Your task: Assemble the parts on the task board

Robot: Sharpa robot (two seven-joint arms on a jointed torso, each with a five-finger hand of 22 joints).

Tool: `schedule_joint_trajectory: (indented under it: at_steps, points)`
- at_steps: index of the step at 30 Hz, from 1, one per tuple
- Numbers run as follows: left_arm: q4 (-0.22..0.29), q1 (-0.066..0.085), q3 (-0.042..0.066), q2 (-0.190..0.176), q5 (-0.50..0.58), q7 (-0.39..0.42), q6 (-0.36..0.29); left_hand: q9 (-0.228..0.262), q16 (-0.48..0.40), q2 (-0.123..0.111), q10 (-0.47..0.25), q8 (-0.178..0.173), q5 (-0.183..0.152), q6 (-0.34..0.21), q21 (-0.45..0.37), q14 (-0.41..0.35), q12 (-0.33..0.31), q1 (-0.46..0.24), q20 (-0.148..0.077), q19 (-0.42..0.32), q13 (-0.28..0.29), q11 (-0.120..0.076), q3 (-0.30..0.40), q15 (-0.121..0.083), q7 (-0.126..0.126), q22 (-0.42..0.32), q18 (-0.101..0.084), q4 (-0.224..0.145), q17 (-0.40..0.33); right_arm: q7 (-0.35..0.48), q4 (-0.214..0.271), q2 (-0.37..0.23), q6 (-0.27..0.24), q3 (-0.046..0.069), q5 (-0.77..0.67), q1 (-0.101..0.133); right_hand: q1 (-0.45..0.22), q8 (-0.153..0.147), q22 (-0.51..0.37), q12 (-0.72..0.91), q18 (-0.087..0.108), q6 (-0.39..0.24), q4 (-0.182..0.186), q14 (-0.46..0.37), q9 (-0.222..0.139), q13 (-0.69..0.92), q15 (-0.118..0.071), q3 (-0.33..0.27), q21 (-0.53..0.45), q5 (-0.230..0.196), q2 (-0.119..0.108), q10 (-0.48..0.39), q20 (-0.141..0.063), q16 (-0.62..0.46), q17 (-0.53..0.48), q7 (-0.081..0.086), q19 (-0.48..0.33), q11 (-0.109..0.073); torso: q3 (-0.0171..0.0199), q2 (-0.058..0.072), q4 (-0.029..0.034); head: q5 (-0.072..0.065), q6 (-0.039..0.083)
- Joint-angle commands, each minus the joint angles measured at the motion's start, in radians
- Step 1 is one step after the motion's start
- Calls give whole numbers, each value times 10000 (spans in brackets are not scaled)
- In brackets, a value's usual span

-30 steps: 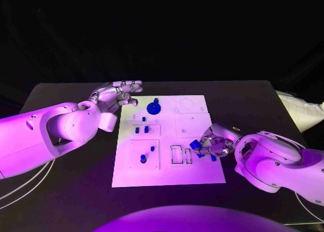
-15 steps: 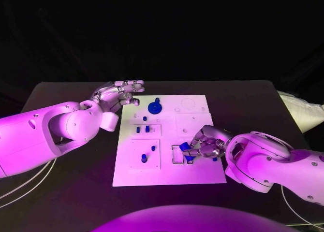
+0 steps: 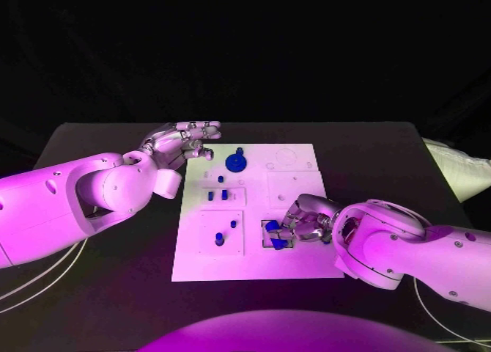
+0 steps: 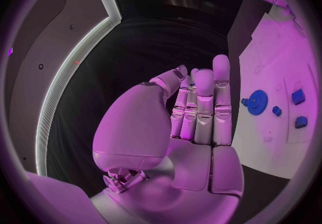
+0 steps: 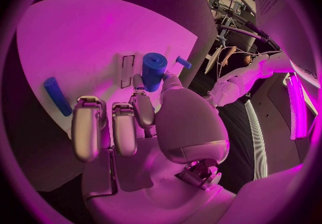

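Observation:
The white task board (image 3: pixel 298 268) lies in the middle of the black table. My right hand (image 3: pixel 307 226) hangs low over the board's near right part and pinches a blue block (image 3: pixel 275 233) between thumb and a finger, above the narrow rectangular slots. In the right wrist view the same blue block (image 5: pixel 153 71) sits at the fingertips, close to a slot (image 5: pixel 127 71). My left hand (image 3: pixel 188 142) is open by the board's far left corner, fingers straight, holding nothing. A blue gear (image 3: pixel 235 161) stands near it on the board.
Small blue pegs (image 3: pixel 216 195) and two more (image 3: pixel 218 238) stand in the board's left plates. A blue bar (image 5: pixel 57 96) lies on the board beside my right hand's fingers. A white bag (image 3: pixel 462 169) lies off the table's right edge.
My right hand has moved left from the board's right edge to over the rectangular slots, carrying the blue block. The left hand has hardly moved.

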Motion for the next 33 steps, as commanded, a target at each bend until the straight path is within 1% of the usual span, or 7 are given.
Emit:
schedule_joint_trajectory:
  at_steps: [1, 5, 9, 13, 17, 24, 33]
  points:
    - [32, 1, 6, 10, -41, 35, 203, -13, -41, 4, -70, 59, -21, -75, -45, -70, 31, 90, 7, -4, 15, 27, -59, 2, -1, -14, 194, 14, -12, -56, -34, 52, 160, 1, -225, -15, -315, -17, -9, -90, -177, 12, -21, 896, 44, -49, -60, -256, -4, -650, -22, -16, -56, -33, 1772, -28, 139, -54, 4, -3, -3, 12, -6]
    - [35, 1, 6, 7, -41, 33, 201, -13, -41, 4, -70, 59, -21, -75, -45, -70, 31, 90, 7, -4, 15, 27, -59, 2, -1, -14, 194, 14, -12, -44, -37, 87, 120, 1, -384, -16, -1099, -20, -20, -256, -173, -26, -21, 897, 187, -134, -60, -816, -18, -2455, -49, -60, -64, -29, 1778, -31, 133, -53, 4, 2, -4, 20, -2]
    - [35, 1, 6, 2, -41, 31, 198, -13, -41, 4, -70, 59, -21, -75, -45, -70, 31, 90, 7, -4, 15, 27, -59, 2, -1, -14, 194, 14, -12, -38, -25, 85, 109, 1, -540, -17, -1556, -28, -46, -431, -168, -65, 3, 893, 289, -240, -54, -1126, -39, -3134, -163, -127, -53, -41, 1758, -22, 121, -44, 11, 0, -14, 33, -18]
    - [33, 1, 6, -2, -42, 29, 198, -13, -41, 4, -70, 59, -21, -75, -45, -70, 31, 90, 7, -4, 15, 27, -59, 2, -1, -14, 194, 14, -12, -34, -2, 55, 122, 1, -660, -18, -1499, -31, -52, -469, -167, -78, -49, 892, 330, -254, -52, -1137, -46, -3173, -203, -135, -50, -44, 1753, -19, 118, -42, 14, 2, -15, 47, -28]
    - [26, 1, 6, -3, -42, 28, 205, -13, -41, 4, -70, 59, -21, -75, -45, -70, 31, 90, 7, -4, 15, 27, -59, 2, -1, -14, 194, 14, -12, -18, 24, 42, 250, 1, -764, -22, -217, -29, -35, -507, -169, -99, -785, 894, 457, -232, -61, -872, -43, -2703, -235, -115, -56, -38, 1764, -24, 123, -49, 14, -1, -14, 48, -42]
    - [13, 1, 6, 5, -42, 15, 228, -13, -41, 4, -70, 59, -21, -75, -45, -70, 31, 90, 7, -4, 15, 27, -59, 2, -1, -14, 194, 14, -12, -17, -10, 123, 518, 1, -873, -49, 1290, 10, 31, -547, -183, -57, -1830, 905, 619, -212, -77, -446, -12, -3507, -34, -68, -74, -4, 1827, -26, 143, -70, 12, -1, -6, 56, -74]
    - [-1, 1, 5, 5, -42, 2, 231, -13, -41, 4, -70, 59, -21, -75, -45, -70, 31, 90, 7, -4, 15, 27, -59, 2, -1, -14, 194, 14, -12, -73, -175, 239, 465, 1, -1179, -101, 1446, 36, 45, -488, -186, 8, -2022, 906, 686, -144, -87, -307, -8, -3497, 186, 13, -82, 0, 1834, -42, 148, -84, 6, -3, -13, 53, -73]
